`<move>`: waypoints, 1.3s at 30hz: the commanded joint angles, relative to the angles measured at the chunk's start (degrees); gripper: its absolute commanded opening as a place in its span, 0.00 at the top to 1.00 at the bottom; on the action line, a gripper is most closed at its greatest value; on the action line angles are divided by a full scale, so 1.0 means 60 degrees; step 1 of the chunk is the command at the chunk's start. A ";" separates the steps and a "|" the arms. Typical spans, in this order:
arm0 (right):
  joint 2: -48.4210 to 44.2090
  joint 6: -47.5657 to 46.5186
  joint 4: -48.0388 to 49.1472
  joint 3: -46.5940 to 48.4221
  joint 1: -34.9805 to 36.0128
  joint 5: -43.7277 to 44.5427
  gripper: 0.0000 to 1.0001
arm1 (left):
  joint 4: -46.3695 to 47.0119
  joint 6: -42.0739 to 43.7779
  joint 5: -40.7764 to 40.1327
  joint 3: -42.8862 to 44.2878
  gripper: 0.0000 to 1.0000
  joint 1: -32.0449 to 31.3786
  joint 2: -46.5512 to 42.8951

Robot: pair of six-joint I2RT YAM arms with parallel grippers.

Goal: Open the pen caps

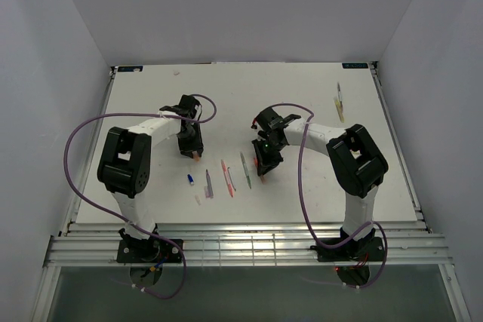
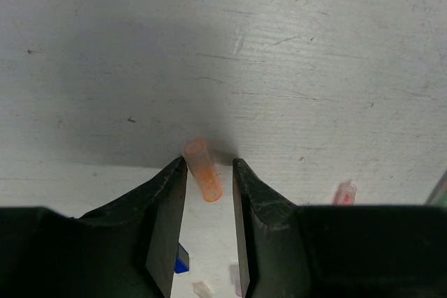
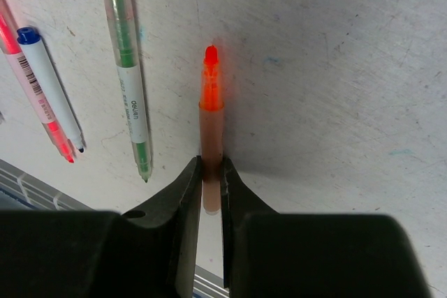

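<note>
In the left wrist view a short orange pen cap (image 2: 202, 171) lies tilted between my left gripper's (image 2: 209, 165) fingertips. It is near the left finger, and a gap shows on its right side. The jaws stand open. In the top view the left gripper (image 1: 195, 154) is left of centre. My right gripper (image 3: 211, 169) is shut on the body of an orange pen (image 3: 211, 113). The pen's bare orange tip points away from the gripper, with no cap on it. In the top view the right gripper (image 1: 262, 165) is at the table's middle.
Between the arms lie a green pen (image 1: 245, 170), a red pen (image 1: 226, 175), a purple pen (image 1: 209, 184) and a blue cap (image 1: 190, 179). A yellow pen (image 1: 339, 102) lies at the far right. The left wrist view shows a pink cap (image 2: 343, 192) and the blue cap (image 2: 181, 262).
</note>
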 commanded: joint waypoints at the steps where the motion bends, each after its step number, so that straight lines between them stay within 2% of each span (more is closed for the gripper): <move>1: 0.0212 -0.0164 0.0162 0.0029 -0.0027 0.0067 0.91 | -0.0217 -0.0068 -0.0347 -0.0018 0.56 0.0016 -0.0043; 5: 0.0212 -0.0179 0.0191 0.0014 -0.0027 -0.0021 0.87 | -0.0305 -0.0068 -0.0391 0.0129 0.55 0.0016 -0.0204; 10: 0.0095 -0.0092 0.0177 0.0160 -0.0027 -0.0109 0.69 | -0.0583 -0.0112 -0.0318 0.0625 0.54 0.0016 -0.0540; 13: -0.0197 0.0054 0.0119 0.0336 -0.0099 0.0081 0.64 | -0.0686 -0.0141 -0.0230 0.0962 0.51 0.0016 -0.0920; 18: -0.0593 -0.0018 -0.0598 0.1842 -0.0553 0.0623 0.55 | -0.0935 -0.0302 0.0149 0.1520 0.49 0.0016 -0.1478; 21: -0.0652 -0.0018 -0.0892 0.2997 -0.1255 0.0931 0.47 | -0.0935 -0.0565 0.0793 0.1652 0.48 0.0001 -0.1945; 26: -0.0170 -0.0003 -0.0922 0.4625 -0.3115 0.1780 0.45 | -0.0365 -0.0873 0.1834 0.1375 0.48 -0.0218 -0.2737; 31: 0.1162 -0.0252 -0.0893 0.6528 -0.5061 0.1913 0.42 | 0.0834 -0.1370 0.2610 0.0250 0.48 -0.0467 -0.3879; 34: 0.1822 -0.0209 -0.0893 0.7102 -0.5984 0.1884 0.41 | 0.1493 -0.1533 0.2919 -0.0439 0.48 -0.0540 -0.4246; 39: 0.2233 -0.0837 -0.1009 0.7090 -0.6735 0.2176 0.40 | 0.2081 -0.1562 0.3139 -0.1071 0.48 -0.0570 -0.4482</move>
